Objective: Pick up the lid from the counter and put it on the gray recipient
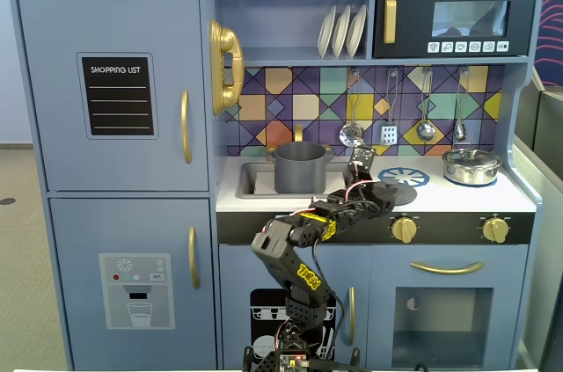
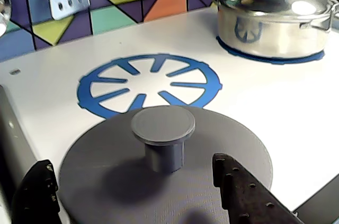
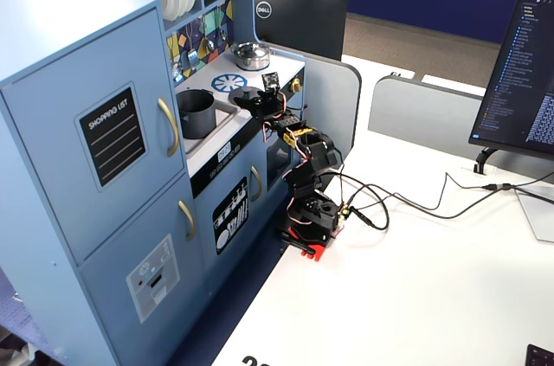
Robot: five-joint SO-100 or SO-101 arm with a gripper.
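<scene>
- In a fixed view from the front, the gray recipient (image 1: 300, 167) stood in the sink recess at the left of the toy kitchen's desk (image 1: 510, 199), with its top uncovered. The arm reached up from below, and its end effector (image 1: 368, 180) hung over the lid (image 1: 398, 192), which lay flat on the desk just in front of the blue burner ring (image 1: 404, 177). The shiny steel pot (image 1: 471, 165) sat on the far right burner, well apart from the lid.
- In the wrist view, the lid (image 2: 212, 155) rested on the white desk (image 2: 296, 128), its rear edge overlapping the blue burner ring (image 2: 100, 89). The end effector (image 2: 143, 195) was spread apart, one dark finger on each side of the lid's central knob (image 2: 163, 131), neither touching it. The shiny steel pot (image 2: 270, 20) stood at upper right.
- In a fixed view from the side, the gray recipient (image 3: 195, 112) stood left of the end effector (image 3: 251, 99); the lid was hidden beneath the arm.
</scene>
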